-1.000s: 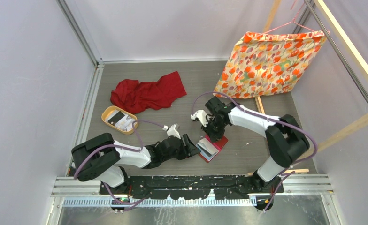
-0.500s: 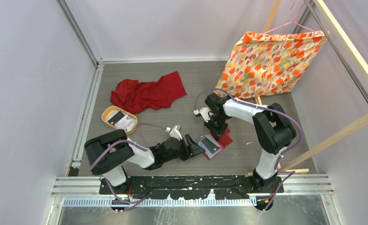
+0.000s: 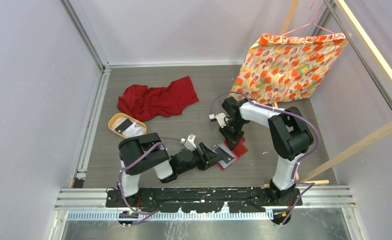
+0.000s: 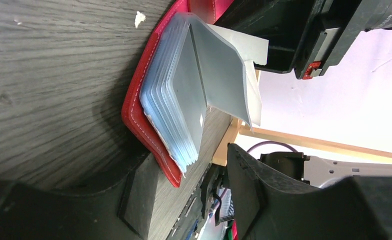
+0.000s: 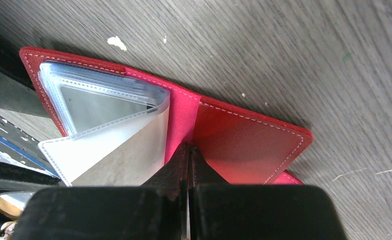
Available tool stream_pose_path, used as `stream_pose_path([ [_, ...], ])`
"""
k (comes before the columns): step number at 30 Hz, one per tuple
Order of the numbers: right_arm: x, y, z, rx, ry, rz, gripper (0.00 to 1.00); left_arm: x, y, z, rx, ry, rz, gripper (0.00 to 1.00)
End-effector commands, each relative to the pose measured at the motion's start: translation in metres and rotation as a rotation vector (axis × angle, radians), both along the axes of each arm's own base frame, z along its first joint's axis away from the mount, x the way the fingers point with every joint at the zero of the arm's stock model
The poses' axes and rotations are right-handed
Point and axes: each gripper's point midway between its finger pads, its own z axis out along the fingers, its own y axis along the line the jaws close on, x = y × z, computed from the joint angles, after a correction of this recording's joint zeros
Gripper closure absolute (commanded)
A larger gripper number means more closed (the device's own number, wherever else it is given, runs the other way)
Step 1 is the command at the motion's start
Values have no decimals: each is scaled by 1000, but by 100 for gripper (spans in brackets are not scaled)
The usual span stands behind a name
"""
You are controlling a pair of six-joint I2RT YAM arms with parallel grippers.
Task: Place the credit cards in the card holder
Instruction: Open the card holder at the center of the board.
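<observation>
1. Since 1 second ago the left arm's elbow has swung right toward the middle. The left gripper has crept up to the card holder, and the right arm has folded in closer.
2. Far left on the counter sits an oval tray. The credit cards lie in it, well apart from the card holder.
3. Behind the tray lies a crumpled red cloth.
4. The left gripper lies low on the counter, released. Its jaws are spread, with the near corner of the card holder between them. 1 finger is against the red cover; the other stands clear of it.
5. The card holder lies spread flat on the counter between the 2 grippers, inside up. Its stack of clear sleeves rests on the left half, and 1 sleeve is lifted partway.
6. The right gripper is clenched, its 2 tips pressed together. They bear down on the fold of the card holder, beside the bare red right half.
7. At far right a flowered orange cloth hangs from a hanger.
</observation>
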Motion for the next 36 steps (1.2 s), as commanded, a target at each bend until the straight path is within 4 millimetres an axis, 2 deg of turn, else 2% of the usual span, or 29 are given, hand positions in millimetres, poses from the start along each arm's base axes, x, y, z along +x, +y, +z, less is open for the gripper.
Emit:
stream_pose_path([
  [1, -14, -18, -26, -88, 59, 24, 99, 7, 7, -16, 31, -44, 33, 47],
  [4, -16, -14, -23, -63, 70, 27, 98, 13, 3, -9, 20, -74, 34, 52],
  [7, -16, -7, -14, -15, 70, 29, 97, 17, 2, -6, 37, -90, 35, 66],
  [9, -16, 0, -5, 34, 67, 29, 96, 18, 5, -7, 53, -96, 34, 80],
  [11, -15, 5, 5, 81, 58, 31, 94, 18, 10, -9, 74, -99, 35, 89],
  [14, -15, 12, 27, 165, 39, 40, 89, 20, 21, -10, 101, -97, 38, 99],
  [19, -16, 23, 78, 355, -39, 58, 66, 12, 38, -8, 187, -67, -32, 100],
  [21, -18, 28, 98, 423, -93, 69, 56, 7, 44, 6, 242, -79, -73, 100],
  [22, -19, 30, 107, 452, -117, 72, 52, 3, 52, 5, 309, -74, -90, 100],
  [24, -20, 34, 122, 507, -161, 71, 47, 0, 67, 15, 434, -82, -116, 100],
  [27, -22, 41, 140, 580, -204, 61, 45, 1, 91, 34, 593, -103, -150, 100],
  [28, -23, 44, 144, 603, -199, 52, 45, -2, 99, 34, 630, -85, -171, 100],
  [29, -23, 49, 149, 635, -200, 40, 44, -1, 101, 41, 649, -83, -201, 100],
  [32, -25, 60, 150, 695, -141, -23, 44, -4, 111, 43, 715, -40, -274, 100],
  [36, -14, 72, 126, 692, -31, -165, 44, 3, 109, 43, 787, -19, -332, 100],
])
